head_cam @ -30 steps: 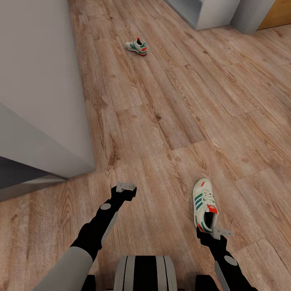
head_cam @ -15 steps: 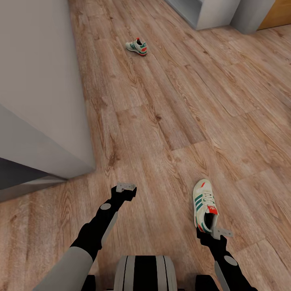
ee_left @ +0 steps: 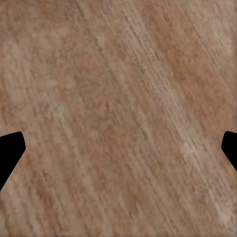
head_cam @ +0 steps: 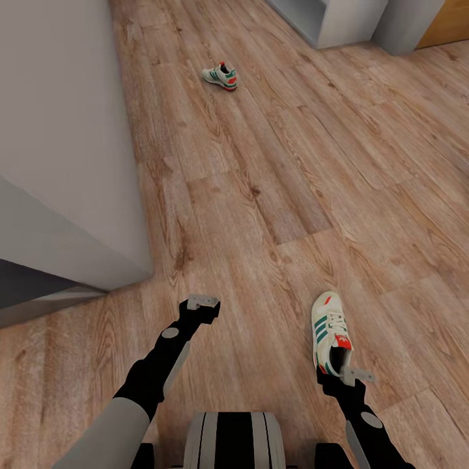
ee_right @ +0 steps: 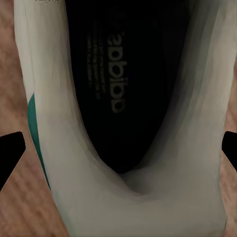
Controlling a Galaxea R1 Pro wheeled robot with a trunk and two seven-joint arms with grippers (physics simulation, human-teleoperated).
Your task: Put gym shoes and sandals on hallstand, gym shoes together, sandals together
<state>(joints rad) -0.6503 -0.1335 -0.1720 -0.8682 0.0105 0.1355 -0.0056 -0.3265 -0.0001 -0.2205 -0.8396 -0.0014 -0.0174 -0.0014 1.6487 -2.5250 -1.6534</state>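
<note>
Gym shoes lie on the corridor floor (head_cam: 273,195), which is light brown wood planking with clear grain running away from the robot. The near gym shoe (head_cam: 330,332) rests flat on the planks with its toe pointing away, and the far gym shoe (head_cam: 220,75) lies well apart from it, much further up the corridor. Beyond the far gym shoe, at the end of the corridor, stands a pale grey unit (head_cam: 332,19) with an open compartment, and beside that a strip of orange-brown wood (head_cam: 449,23). A plain grey wall (head_cam: 58,143) closes the side of the corridor opposite to the near gym shoe, and its corner comes down to the planks. The right gripper (head_cam: 348,376) hangs just at the heel of the near gym shoe; in the right wrist view the dark opening of this shoe (ee_right: 123,89) lies between the two black fingers (ee_right: 10,153), which stand wide on both sides and do not press it. The left gripper (head_cam: 203,303) hovers over bare planks, well apart from the near gym shoe, and the left wrist view shows its fingertips (ee_left: 10,153) spread wide with nothing between them except wood grain.
</note>
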